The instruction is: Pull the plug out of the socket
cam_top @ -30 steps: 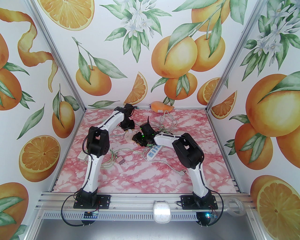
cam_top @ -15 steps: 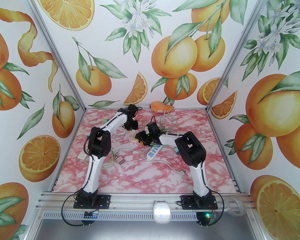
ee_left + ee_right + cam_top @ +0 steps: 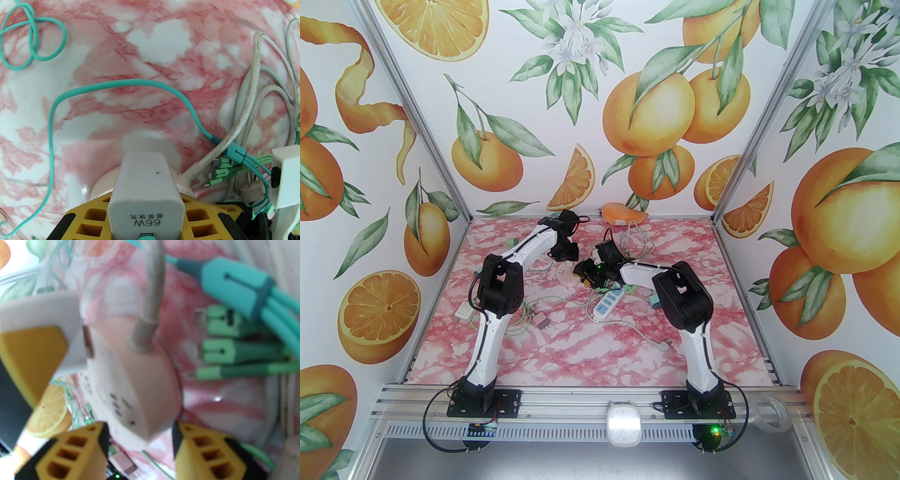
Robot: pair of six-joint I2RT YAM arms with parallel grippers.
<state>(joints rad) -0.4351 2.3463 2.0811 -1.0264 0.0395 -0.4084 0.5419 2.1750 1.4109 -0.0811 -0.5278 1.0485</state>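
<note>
Left gripper (image 3: pixel 565 255) and right gripper (image 3: pixel 582 273) hang close together at the round socket (image 3: pixel 565 280) on the pink marble table (image 3: pixel 581 347), cables (image 3: pixel 635 243) strewn around.

left arm (image 3: pixel 525 246): reaching forward, jaws clamped | right arm (image 3: pixel 638 273): bent inward, jaws apart

Cables (image 3: pixel 635 243), power strip (image 3: pixel 607 302) on marbled table (image 3: pixel 562 347)

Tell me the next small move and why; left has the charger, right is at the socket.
Probably close the right gripper on the round socket to brace it. Its jaws stand open astride the socket's edge, while the left gripper is shut on the white charger, plugged into it. Unbraced, the socket may lift with the pull.
</note>
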